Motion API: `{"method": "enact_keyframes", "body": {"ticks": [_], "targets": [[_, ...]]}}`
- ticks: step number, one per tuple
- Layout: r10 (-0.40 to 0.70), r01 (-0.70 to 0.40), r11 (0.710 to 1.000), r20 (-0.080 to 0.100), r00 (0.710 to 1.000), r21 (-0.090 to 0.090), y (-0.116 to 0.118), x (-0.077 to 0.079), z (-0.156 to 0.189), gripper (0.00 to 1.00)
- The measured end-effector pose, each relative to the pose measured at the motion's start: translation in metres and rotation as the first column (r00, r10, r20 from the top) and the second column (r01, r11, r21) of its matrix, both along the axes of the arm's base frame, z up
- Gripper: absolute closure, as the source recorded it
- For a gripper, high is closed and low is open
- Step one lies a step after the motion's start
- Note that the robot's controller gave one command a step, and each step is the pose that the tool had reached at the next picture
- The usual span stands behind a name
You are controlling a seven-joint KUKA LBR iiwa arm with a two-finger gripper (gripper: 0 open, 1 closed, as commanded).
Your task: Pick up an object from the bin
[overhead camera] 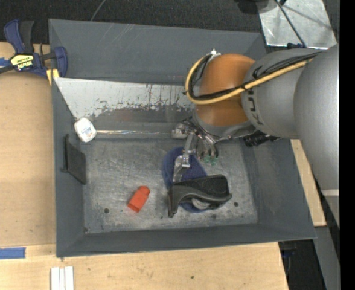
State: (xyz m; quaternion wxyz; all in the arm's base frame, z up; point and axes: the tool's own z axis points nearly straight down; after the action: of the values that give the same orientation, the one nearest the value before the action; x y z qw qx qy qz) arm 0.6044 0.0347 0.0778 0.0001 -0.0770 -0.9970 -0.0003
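Gripper [181, 165] hangs low over the middle of the bin [159, 47], its tip down on or just above a dark blue rounded thing [192, 174] that lies slightly right of centre on the floor. From my screen I cannot tell whether the pincer is apart or together: the metal tip runs into the blue surface under it, and I see nothing clamped in it. I also cannot say if it touches the blue thing or only hovers over it.

1 obstacle sits close. A black curved piece [201, 189], shaped rather like a shoe sole or a handle, lies across the near edge of the blue thing, overlapping it and covering its lower part. It is just beside the gripper tip, on the side nearer the front wall.

3 other things lie well apart from the gripper, all to the view's left. A small orange-red block [138, 199] rests on the floor near the front wall. A flat black slab [75, 160] leans at the left wall. A small white capped thing [85, 129] sits in the back left corner, above the slab.

Behind the gripper, the wrist's orange cover [223, 98] with its cables reaches over the floor close to the back wall, and the grey arm [298, 95] crosses the right rim.
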Motion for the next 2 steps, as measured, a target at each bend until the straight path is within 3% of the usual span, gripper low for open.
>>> {"method": "enact_keyframes", "body": {"ticks": [1,2], "targets": [[0.0,0.0,1.0,0.0,1.0,-0.001,-0.0007,0.0015,0.0042,0.0],[0.0,0.0,1.0,-0.008,1.0,0.0,-0.0004,0.0008,0.0051,1.0]]}}
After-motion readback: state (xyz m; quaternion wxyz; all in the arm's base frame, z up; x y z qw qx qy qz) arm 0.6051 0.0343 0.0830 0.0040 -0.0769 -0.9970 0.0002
